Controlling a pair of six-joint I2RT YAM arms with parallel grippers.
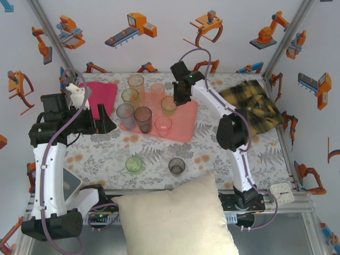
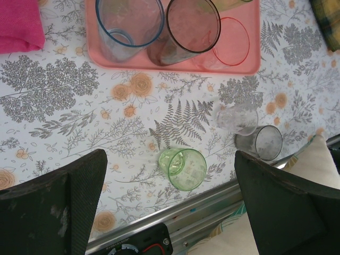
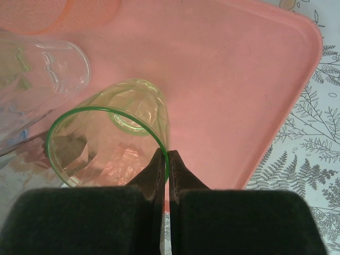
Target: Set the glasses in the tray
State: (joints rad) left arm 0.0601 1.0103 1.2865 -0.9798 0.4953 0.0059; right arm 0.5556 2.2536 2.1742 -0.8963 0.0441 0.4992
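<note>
Green-rimmed tumbler [image 3: 106, 138] stands upright in the salmon-pink tray [image 3: 228, 79], its rim pinched between the closed right fingers [image 3: 154, 178]. A lime tumbler [image 2: 183, 169] and a grey tumbler [image 2: 260, 142] sit on the floral worktop [image 2: 64, 106] below the left fingers [image 2: 79, 196], which are spread wide and empty.

Lab booth with robot-print walls [image 1: 159, 32]

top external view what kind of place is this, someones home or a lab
Probably a robot test booth, not a home: white walls printed with orange cartoon robots, aluminium frame posts, and two white robot arms bolted at the table edge.
</note>
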